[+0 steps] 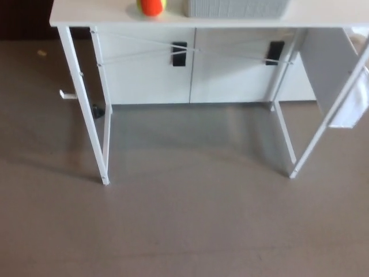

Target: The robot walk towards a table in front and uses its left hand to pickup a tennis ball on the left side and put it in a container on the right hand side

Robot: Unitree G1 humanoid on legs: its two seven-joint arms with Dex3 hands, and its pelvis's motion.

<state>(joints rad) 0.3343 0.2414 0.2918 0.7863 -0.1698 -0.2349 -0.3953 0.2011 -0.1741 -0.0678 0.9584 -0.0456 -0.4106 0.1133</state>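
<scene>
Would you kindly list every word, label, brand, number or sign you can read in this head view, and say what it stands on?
None: no readable text shows anywhere in this view.
The tennis ball is cut off by the top edge and shows no legible brand mark.
The grey container, the white table and the cabinet with its black handles bear no lettering.

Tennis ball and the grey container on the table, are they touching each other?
Apart. The head view shows a strip of bare white tabletop between the tennis ball and the container.
</scene>
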